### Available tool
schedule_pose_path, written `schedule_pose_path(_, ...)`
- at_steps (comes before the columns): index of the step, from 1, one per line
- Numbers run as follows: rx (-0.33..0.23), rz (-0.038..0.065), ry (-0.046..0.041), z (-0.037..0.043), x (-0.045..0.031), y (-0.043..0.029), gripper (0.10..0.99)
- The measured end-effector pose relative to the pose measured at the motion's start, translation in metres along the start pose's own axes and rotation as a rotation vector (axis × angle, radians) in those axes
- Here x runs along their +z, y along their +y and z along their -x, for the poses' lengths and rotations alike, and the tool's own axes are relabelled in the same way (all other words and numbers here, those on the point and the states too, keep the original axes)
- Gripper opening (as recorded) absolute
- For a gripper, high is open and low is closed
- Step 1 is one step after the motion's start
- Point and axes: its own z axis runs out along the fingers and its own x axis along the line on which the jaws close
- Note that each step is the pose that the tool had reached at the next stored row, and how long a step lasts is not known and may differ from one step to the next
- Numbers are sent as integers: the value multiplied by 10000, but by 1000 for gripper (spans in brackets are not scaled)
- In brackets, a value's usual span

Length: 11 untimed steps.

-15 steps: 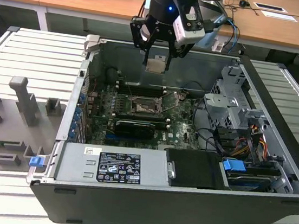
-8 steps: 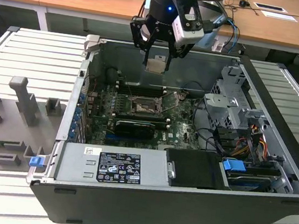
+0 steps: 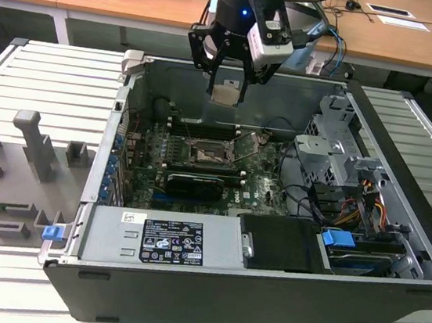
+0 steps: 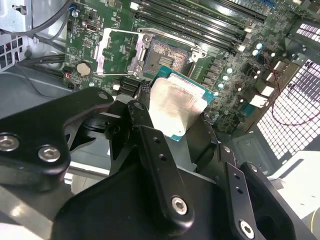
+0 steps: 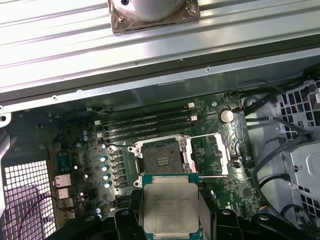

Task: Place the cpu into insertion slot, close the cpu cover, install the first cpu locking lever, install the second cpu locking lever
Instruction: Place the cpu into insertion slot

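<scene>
Gripper (image 3: 226, 94) clamped on the cpu (image 5: 170, 207), held in the air near the far wall of the open computer case (image 3: 263, 293). Its fingers hide the chip's side edges. Below, the insertion slot (image 5: 161, 159) lies bare, with the cpu cover (image 5: 190, 155) swung open beside it.

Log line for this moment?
pincer: shut on cpu | cpu: held above insertion slot, not seated | cpu cover: open
</scene>
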Motion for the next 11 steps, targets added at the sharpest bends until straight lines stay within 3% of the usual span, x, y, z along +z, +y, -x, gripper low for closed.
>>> schedule_pose_path(11,459,9,-41,0,10,-1,529)
